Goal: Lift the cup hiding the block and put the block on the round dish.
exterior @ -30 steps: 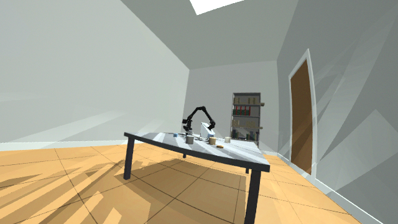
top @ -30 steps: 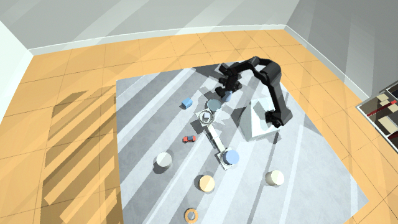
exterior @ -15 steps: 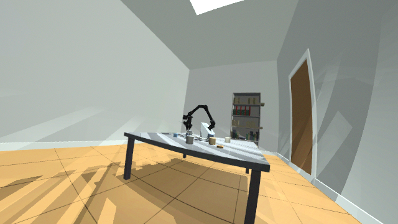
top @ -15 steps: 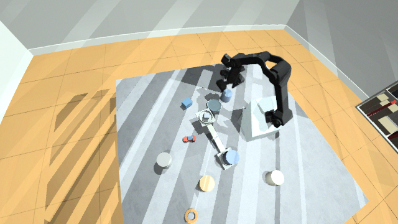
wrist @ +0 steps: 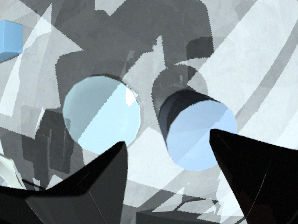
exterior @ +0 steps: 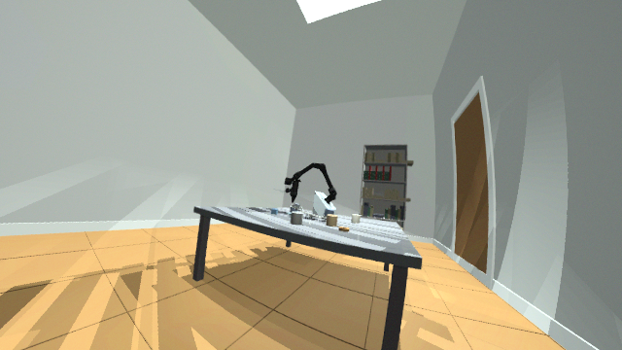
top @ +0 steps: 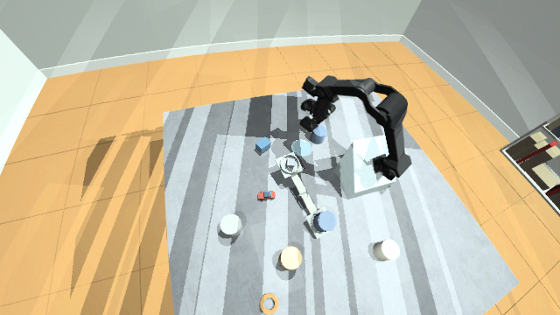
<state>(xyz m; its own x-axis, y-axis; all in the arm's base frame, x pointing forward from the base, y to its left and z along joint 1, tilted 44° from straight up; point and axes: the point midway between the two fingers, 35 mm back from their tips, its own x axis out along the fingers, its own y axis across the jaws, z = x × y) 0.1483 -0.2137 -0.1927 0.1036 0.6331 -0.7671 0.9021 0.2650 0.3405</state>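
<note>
The black gripper (top: pixel 311 122) (exterior: pixel 293 199) (wrist: pixel 167 138) is open and empty, raised above the table. Below it a blue cup (top: pixel 318 135) (wrist: pixel 204 136) stands on the table, right beside the pale blue round dish (top: pixel 302 148) (wrist: pixel 100 115), with a narrow gap between them. No cup is above the dish, and it is bare. The balance (top: pixel 307 202) has its far end near the dish; a small pale block (top: pixel 290 163) sits uncovered inside the ring there. The other blue cup (top: pixel 325 221) stands on the balance's near end.
A blue box-shaped block (top: pixel 262 144) (wrist: pixel 10 39) lies left of the dish. A red toy car (top: pixel 266 195) lies left of the balance. A large white box (top: pixel 368 168) stands by the arm's base. White, tan and cream cylinders and an orange ring (top: pixel 262 304) are farther off.
</note>
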